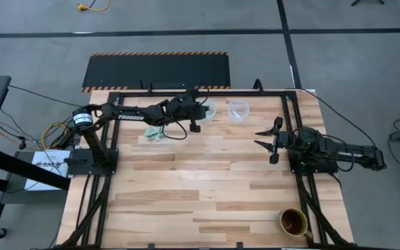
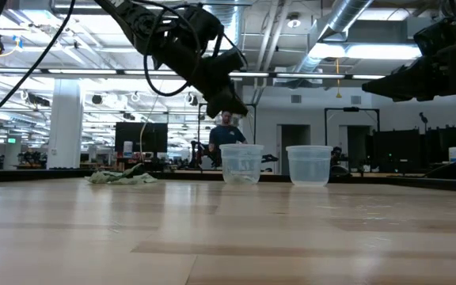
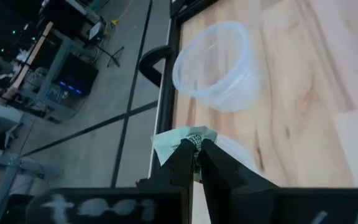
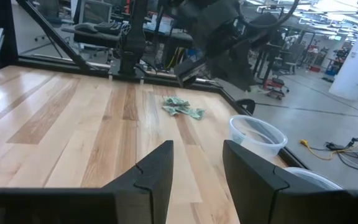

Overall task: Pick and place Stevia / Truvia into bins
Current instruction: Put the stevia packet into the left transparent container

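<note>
Left gripper [image 3: 196, 149] pinches a green packet [image 3: 180, 137] above one clear cup [image 1: 207, 108]; right gripper [image 1: 269, 144] idles open at 3 o'clock.

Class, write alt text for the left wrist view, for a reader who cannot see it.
The left gripper holds a pale green sweetener packet pinched between its two dark fingers, above a clear plastic cup at the edge of a wooden table. A second clear cup stands beyond it, with grey floor and equipment past the table edge.
</note>
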### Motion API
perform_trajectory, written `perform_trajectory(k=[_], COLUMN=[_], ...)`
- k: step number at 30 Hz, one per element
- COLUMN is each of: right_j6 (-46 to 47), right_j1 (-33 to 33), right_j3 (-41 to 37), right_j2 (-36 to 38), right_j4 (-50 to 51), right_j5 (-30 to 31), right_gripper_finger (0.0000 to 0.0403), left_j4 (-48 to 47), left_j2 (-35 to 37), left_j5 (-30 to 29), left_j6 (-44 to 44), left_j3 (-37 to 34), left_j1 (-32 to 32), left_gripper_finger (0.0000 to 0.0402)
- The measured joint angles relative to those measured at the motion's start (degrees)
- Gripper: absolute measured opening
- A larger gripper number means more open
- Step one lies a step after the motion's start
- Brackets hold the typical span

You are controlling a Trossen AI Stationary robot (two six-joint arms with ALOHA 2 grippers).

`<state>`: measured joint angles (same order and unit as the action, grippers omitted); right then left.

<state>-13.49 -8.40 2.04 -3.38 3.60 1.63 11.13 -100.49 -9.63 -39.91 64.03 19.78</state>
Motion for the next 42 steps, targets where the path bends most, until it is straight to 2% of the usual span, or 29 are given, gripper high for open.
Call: perform_trajectory(k=[6,15,20,22,25,27,29,32,35,39,42], right_j6=[0.0,0.0,0.0,0.0,0.0,0.0,-0.2,-0.4,-0.4,-0.5,-0.5], right_j1=[0.0,0.0,0.0,0.0,0.0,0.0,0.0,0.0,0.0,0.0,0.0], right_j3=[0.0,0.0,0.0,0.0,0.0,0.0,0.0,0.0,0.0,0.0,0.0], right_j2=[0.0,0.0,0.0,0.0,0.0,0.0,0.0,0.0,0.0,0.0,0.0], right_j4=[0.0,0.0,0.0,0.0,0.0,0.0,0.0,0.0,0.0,0.0,0.0], right_j5=[0.0,0.0,0.0,0.0,0.0,0.0,0.0,0.0,0.0,0.0,0.0], right_gripper_finger=[0.0134,0.0134,0.0134,0.0134,0.0134,0.0134,0.0134,0.0134,0.0134,0.0134,0.0134], left_j4=[-1.1,-1.3,-1.8,-3.5,-8.2,-13.8,-20.0,-30.0,-39.2,-45.6,-46.8], left_j2=[0.0,0.0,0.0,0.0,0.0,0.0,0.0,0.0,0.0,0.0,0.0], left_j5=[0.6,-0.2,-3.7,-6.8,-16.0,-22.0,-24.7,-23.3,-17.5,-9.8,-4.5], left_j6=[2.5,2.0,1.7,0.5,-2.3,-3.6,-2.2,5.3,12.7,18.2,20.8], left_j3=[0.0,0.0,0.0,0.0,0.0,0.0,0.0,0.0,-0.1,-0.6,-0.6], left_j1=[1.6,1.9,1.8,1.5,0.2,-0.7,-1.2,-1.0,0.5,3.3,5.6], left_gripper_finger=[0.0025,0.0127,0.0167,0.0177,0.0185,0.0187,0.0188,0.0188,0.0188,0.0188,0.0188])
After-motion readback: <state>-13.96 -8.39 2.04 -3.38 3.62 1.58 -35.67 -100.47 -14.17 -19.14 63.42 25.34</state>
